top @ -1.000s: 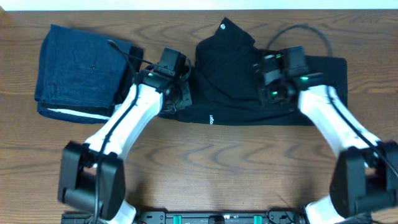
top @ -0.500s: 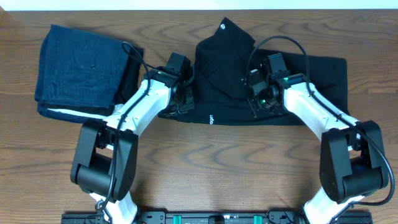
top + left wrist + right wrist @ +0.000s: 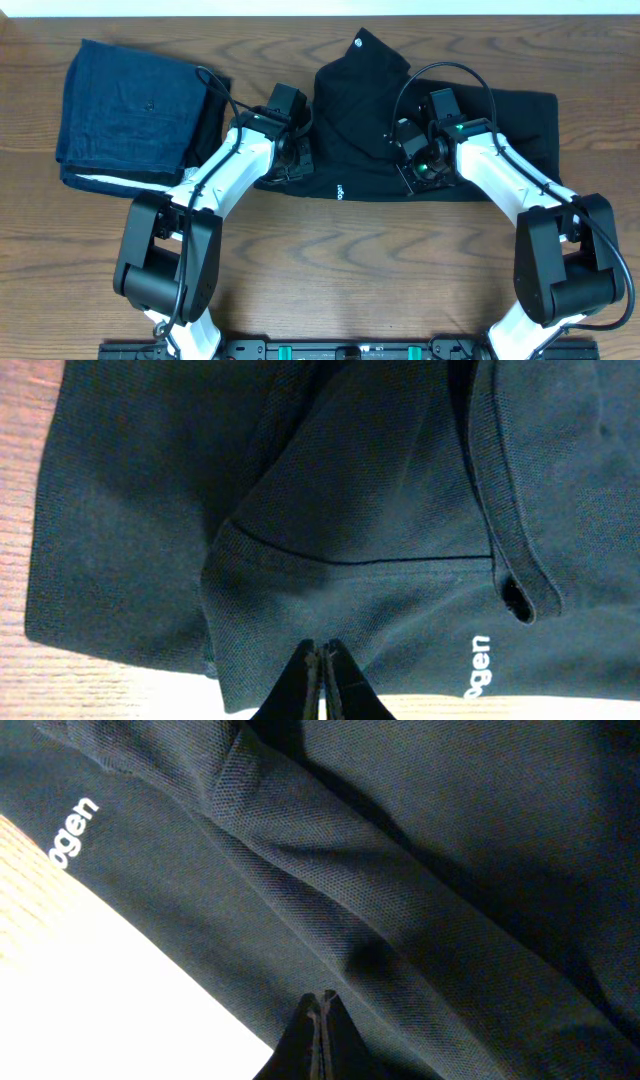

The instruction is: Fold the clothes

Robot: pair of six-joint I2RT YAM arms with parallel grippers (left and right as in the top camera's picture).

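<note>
Grained wooden table [image 3: 320, 260], soft black mesh-knit shirt [image 3: 350, 110], folded blue denim [image 3: 130, 110]

matt knitted black shirt [image 3: 360, 110], grained wooden table [image 3: 350, 260].

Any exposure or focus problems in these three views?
Right wrist: the table is blown out to white beside the shirt, weave sharp. Left wrist: table blown out along the bottom edge, stitching crisp. Overhead: even light, no glare, but the shirt's folds are hard to read.
</note>
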